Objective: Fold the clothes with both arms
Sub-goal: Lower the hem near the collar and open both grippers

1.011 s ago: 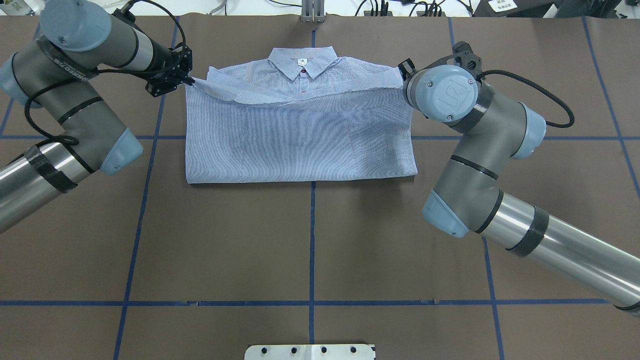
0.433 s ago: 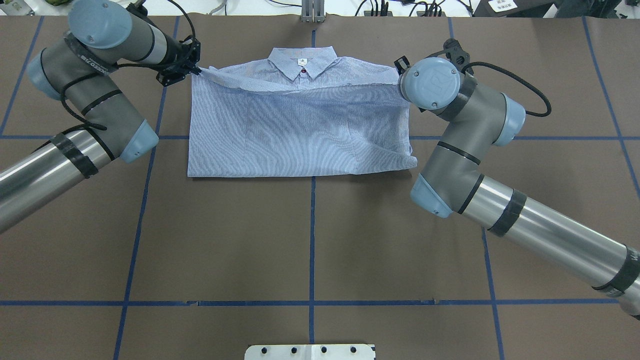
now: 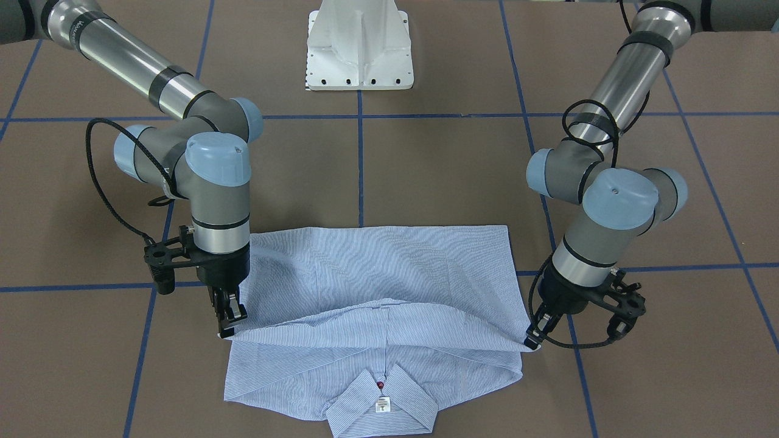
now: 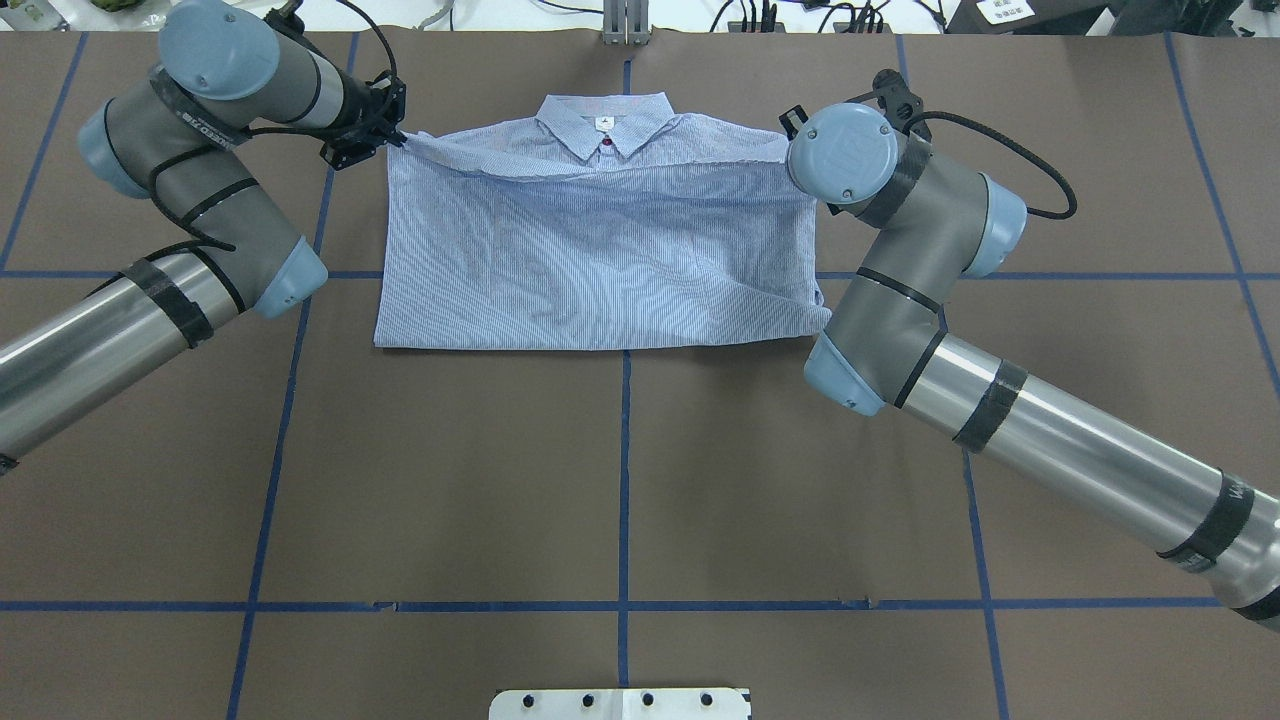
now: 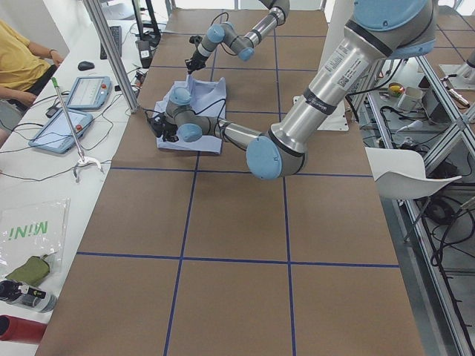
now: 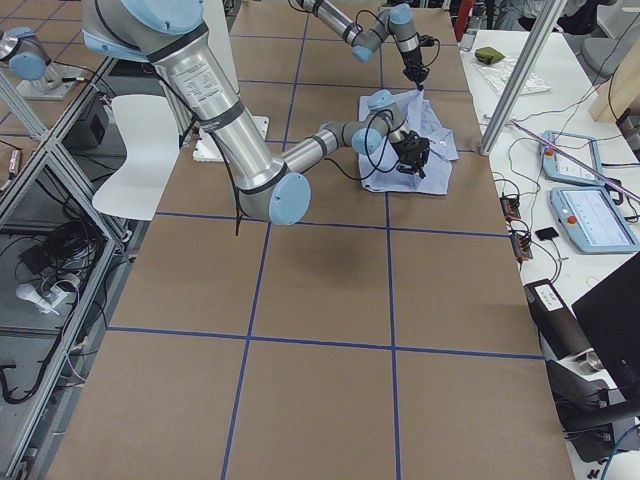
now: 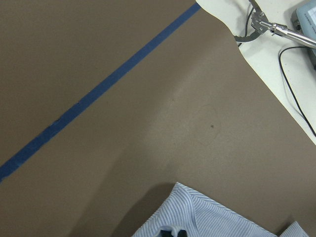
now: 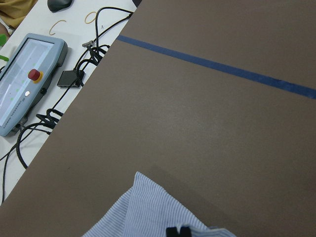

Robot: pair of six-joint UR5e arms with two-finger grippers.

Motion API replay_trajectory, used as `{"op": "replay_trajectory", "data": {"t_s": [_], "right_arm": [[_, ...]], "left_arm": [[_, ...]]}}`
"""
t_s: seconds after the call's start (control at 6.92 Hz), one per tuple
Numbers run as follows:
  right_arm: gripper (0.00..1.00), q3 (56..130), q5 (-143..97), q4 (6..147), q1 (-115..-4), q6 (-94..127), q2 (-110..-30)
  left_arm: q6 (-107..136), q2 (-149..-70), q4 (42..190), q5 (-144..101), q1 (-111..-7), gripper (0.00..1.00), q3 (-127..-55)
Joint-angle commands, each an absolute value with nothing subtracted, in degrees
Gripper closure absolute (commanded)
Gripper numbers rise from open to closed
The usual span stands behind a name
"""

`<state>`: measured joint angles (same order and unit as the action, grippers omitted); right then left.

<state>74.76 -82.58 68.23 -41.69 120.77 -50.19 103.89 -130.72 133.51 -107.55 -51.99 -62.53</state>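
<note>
Shirt: laid on the counter, folded double, its lower edge held just short of the collar. Left pincer and right pincer: clamped on that edge's corners, either side of the collar.

Reads maybe "MINI" in green on the clear bag. Shows white letters on the black band round the left arm, too small to read. Same for the neck label of the shirt.
</note>
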Motion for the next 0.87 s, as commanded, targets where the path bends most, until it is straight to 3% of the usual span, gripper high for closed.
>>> {"op": "replay_trajectory", "data": {"t_s": [0.0, 0.72], "right_arm": [[1.0, 71.8, -82.6, 65.2, -42.5, 120.1, -49.1], [1.0, 62.8, -83.9, 61.4, -44.3, 117.8, -44.9]], "left_arm": [[103.9, -131.3, 133.9, -107.5, -51.9, 1.0, -61.4], [103.9, -131.3, 134.3, -107.4, -51.9, 1.0, -61.0]]}}
